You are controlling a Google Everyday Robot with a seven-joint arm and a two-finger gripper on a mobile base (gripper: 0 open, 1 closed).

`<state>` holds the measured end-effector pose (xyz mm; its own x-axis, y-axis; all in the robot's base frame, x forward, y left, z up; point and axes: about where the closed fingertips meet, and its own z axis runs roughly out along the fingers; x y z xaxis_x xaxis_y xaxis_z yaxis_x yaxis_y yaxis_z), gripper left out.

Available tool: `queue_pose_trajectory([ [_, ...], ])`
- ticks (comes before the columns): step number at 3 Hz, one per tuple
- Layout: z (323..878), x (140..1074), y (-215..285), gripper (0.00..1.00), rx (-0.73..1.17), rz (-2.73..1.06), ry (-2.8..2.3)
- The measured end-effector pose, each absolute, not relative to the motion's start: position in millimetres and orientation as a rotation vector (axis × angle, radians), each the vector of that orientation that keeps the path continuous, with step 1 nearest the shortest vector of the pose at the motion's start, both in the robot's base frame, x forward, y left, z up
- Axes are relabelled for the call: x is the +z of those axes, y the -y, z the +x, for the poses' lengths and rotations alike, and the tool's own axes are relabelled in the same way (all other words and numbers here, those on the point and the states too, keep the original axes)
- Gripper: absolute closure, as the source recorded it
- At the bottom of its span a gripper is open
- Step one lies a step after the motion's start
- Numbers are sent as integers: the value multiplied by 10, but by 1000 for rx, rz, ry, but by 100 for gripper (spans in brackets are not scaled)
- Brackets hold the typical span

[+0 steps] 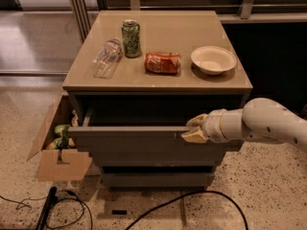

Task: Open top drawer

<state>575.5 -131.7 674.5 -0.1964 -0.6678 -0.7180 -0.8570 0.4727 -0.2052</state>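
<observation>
The top drawer is a wide grey-brown handle-less front, pulled partly out of the cabinet. A dark gap shows behind its upper edge. My gripper comes in from the right on a white arm. Its pale fingers are at the drawer's upper edge, right of centre, one above and one in front of the rim. The two narrower drawer fronts below it stay closed.
On the cabinet top stand a green can, a lying clear plastic bottle, a lying red can and a white bowl. An open cardboard box sits on the floor at left. Black cables run across the floor in front.
</observation>
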Motion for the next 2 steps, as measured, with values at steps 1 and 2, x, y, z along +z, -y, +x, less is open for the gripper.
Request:
queue_pose_trajectory([
  [1, 5755, 6745, 1317, 64, 307, -1268, -1941],
  [2, 5755, 6745, 1317, 41, 307, -1268, -1941],
])
